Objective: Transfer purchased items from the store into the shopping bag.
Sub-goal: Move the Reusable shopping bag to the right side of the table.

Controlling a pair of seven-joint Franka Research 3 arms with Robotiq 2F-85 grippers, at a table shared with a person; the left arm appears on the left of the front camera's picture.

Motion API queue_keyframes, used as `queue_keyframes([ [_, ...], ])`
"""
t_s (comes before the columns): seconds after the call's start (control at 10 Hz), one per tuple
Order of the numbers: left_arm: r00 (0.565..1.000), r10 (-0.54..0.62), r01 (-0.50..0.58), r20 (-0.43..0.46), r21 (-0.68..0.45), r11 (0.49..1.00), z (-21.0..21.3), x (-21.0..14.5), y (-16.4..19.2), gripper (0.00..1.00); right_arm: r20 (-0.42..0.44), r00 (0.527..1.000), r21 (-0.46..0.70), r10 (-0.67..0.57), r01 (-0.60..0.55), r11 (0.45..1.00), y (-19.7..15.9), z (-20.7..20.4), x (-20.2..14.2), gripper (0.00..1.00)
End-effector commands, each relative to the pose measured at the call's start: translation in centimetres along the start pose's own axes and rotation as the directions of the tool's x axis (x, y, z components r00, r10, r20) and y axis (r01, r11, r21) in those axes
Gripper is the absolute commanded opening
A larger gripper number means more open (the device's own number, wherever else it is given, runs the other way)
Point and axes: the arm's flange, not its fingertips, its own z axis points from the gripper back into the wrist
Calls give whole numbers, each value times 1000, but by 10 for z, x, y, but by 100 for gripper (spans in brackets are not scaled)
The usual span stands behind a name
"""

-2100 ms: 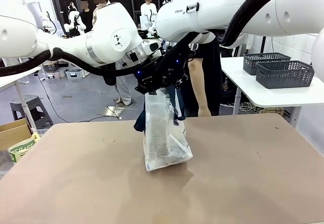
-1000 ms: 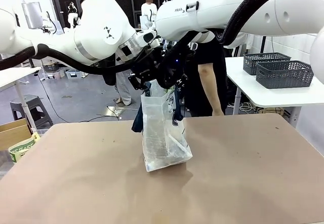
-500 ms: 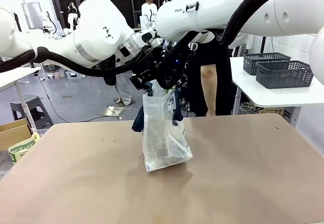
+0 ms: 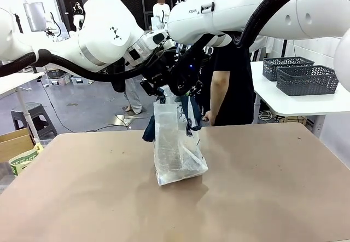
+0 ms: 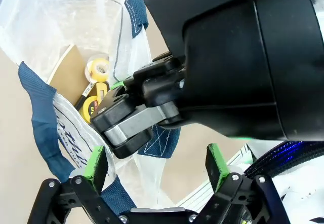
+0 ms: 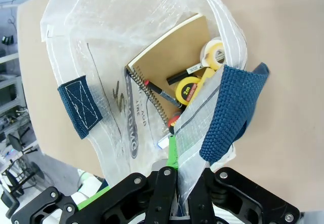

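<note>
Nothing but bare brown desk (image 4: 82,198) along the near edge, and at the desk's middle the shopping bag (image 4: 178,154) stands upright, mouth up, one navy handle drooping down its left side. Look down into it from the right wrist: the purchased items (image 6: 188,89) are lying at the bottom, with a spiral notebook (image 6: 167,57) flat against the wall, a yellow tape measure beside it, a roll of tape (image 6: 212,51) and a couple of pens. The right pincer (image 6: 177,165) is clamped tight on the bag's rim by the other handle, holding the mouth open. Now the change: the left pincer (image 5: 155,162), which two seconds back was right down at the bag's mouth, has drawn up, and it hangs above the rim with its jaws spread wide and nothing between them. My read is that this arm has just let go of the bag's rim, while the right one must keep its pinch or the thin bag will sag shut. The bag itself has hardly shifted, though its top now stands a touch lower and more open. At the far edge the person (image 4: 227,83) has sidled rightward, a hand low by the desk. Farther off, on a white side table to the right, sit two dark mesh baskets (image 4: 306,78), well apart from the bag.
</note>
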Motion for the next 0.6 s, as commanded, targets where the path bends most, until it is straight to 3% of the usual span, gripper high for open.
queue_keyframes([
  [0.0,1000,-25,26,13,-30,999,2,-10,4,100,-15,1000,28,16,-15,1000,1,2,6,0],
  [0.5,995,23,-21,-98,21,1000,-22,-1,10,100,-18,1000,33,15,-15,999,0,0,6,0],
])
